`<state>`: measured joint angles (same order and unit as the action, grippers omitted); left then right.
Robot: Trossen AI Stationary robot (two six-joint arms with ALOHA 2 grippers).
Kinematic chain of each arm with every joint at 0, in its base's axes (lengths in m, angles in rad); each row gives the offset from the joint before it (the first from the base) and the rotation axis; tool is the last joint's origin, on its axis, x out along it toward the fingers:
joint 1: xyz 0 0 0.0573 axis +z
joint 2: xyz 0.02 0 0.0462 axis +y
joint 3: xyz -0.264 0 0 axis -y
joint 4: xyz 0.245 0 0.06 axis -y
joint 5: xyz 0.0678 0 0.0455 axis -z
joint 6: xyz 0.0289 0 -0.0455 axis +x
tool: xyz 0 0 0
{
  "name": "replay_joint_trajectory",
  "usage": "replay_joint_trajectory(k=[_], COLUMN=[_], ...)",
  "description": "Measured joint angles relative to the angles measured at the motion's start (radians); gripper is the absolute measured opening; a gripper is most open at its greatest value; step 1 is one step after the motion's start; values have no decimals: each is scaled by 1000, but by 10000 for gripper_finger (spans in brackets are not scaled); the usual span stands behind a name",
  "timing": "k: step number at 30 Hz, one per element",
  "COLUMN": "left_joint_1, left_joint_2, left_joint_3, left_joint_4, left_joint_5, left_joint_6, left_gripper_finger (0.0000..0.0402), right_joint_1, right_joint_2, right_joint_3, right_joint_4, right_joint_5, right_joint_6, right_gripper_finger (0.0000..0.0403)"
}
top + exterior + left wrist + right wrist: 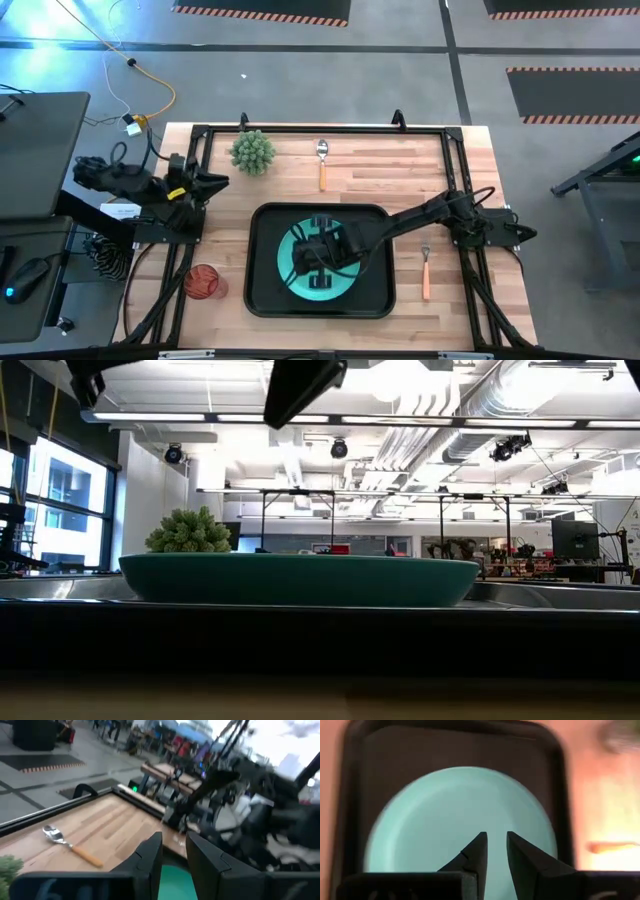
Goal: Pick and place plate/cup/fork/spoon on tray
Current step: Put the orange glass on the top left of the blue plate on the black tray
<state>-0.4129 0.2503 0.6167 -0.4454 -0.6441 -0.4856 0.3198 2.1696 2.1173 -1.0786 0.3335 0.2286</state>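
Note:
The teal plate [291, 252] lies flat in the black tray [262, 225] and also shows in the low view [300, 580]. My right gripper [318, 262] hovers above the plate's middle [460, 810], pointing down. Its fingers [495, 845] stand a narrow gap apart and hold nothing. The red cup [203, 283] stands on the table left of the tray. The spoon [322, 160] lies beyond the tray's far edge. The fork [425, 272] lies right of the tray. My left gripper [212, 182] waits at the table's left edge, with a narrow gap between its fingers [174, 845] and nothing in it.
A spiky green plant [252, 152] stands at the far left of the table, left of the spoon. A black frame runs along the table's far edge and both side edges. Bare wood shows between the tray and the fork.

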Motion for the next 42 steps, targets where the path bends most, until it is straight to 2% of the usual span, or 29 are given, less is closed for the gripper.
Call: replay_joint_trajectory(k=[4,13,16,20,25,32,42], left_joint_1=[0,0,0,0,0,-1,-50], left_joint_2=[83,302,369,444,514,569,592], left_joint_3=[116,356,422,489,524,525,525], left_joint_4=[-115,-414,-508,-637,-755,-794,-843], left_joint_5=[50,160,208,290,417,612,627], left_joint_6=[4,19,19,19,60,66,11], left_gripper_finger=[76,76,76,76,76,76,76], right_joint_1=[-19,-18,-19,-19,-18,-20,-21], right_joint_2=[0,-1,-9,-16,-16,-16,-16], right_joint_3=[79,235,232,226,225,225,224], right_joint_4=[-94,-255,-274,-302,-310,-317,-322], right_joint_5=[86,197,234,234,240,250,258], right_joint_6=[71,156,189,236,247,269,269], right_gripper_finger=[64,64,64,64,64,64,64])
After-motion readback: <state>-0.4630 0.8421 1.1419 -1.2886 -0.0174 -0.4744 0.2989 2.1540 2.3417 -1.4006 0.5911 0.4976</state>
